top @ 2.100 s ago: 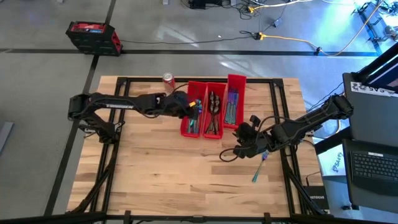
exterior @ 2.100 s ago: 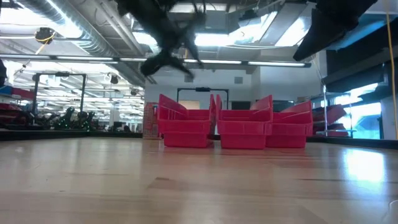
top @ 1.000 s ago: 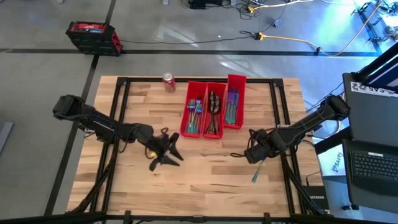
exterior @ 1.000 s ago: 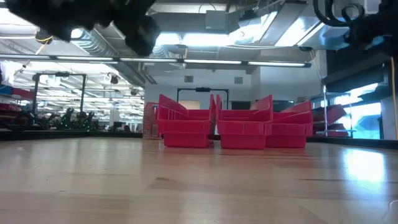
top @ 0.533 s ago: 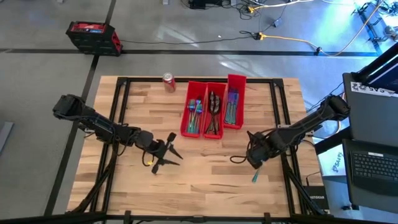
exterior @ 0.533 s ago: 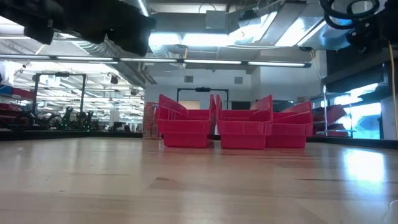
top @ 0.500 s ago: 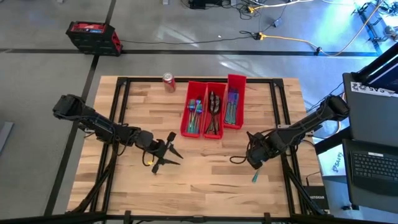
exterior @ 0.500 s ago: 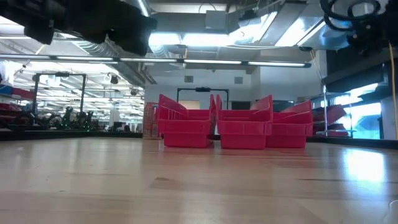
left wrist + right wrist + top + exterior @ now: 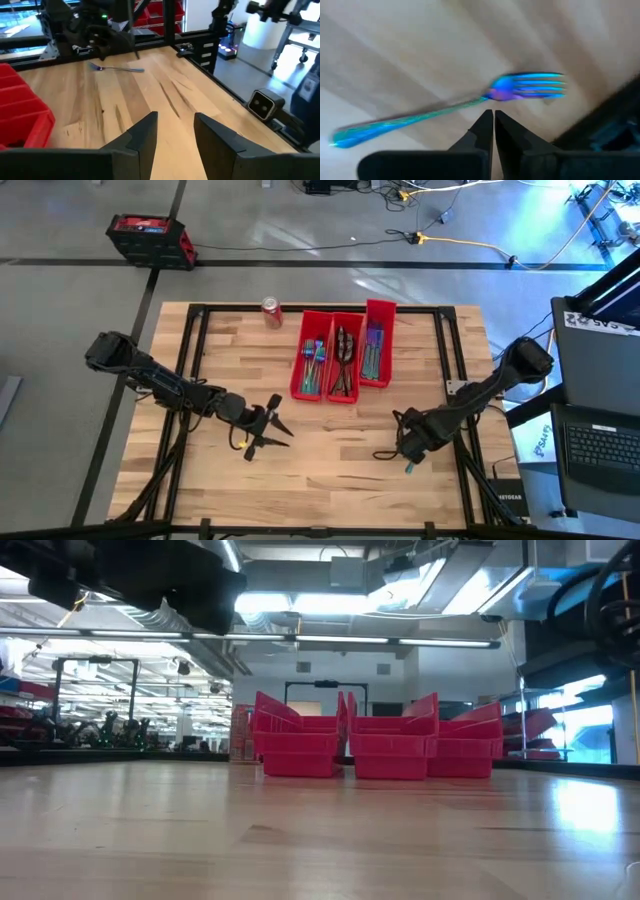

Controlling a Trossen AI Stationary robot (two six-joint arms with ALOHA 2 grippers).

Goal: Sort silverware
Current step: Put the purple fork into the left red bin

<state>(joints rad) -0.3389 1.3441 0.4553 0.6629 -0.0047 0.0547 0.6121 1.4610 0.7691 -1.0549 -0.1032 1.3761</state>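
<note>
— Pincer on the right: holding anything?
— No, its fingers are together, just short of the teal fork lying on the desk.
— Left pincer?
— Fingers apart, nothing between them.

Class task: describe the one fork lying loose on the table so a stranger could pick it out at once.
Start at the three long red plastic bins at the far middle of the wooden table. Go to the near right, under the right gripper: there lies the slim iridescent blue-teal metal fork. It alone lies on bare wood; all other silverware sits in bins.
</note>
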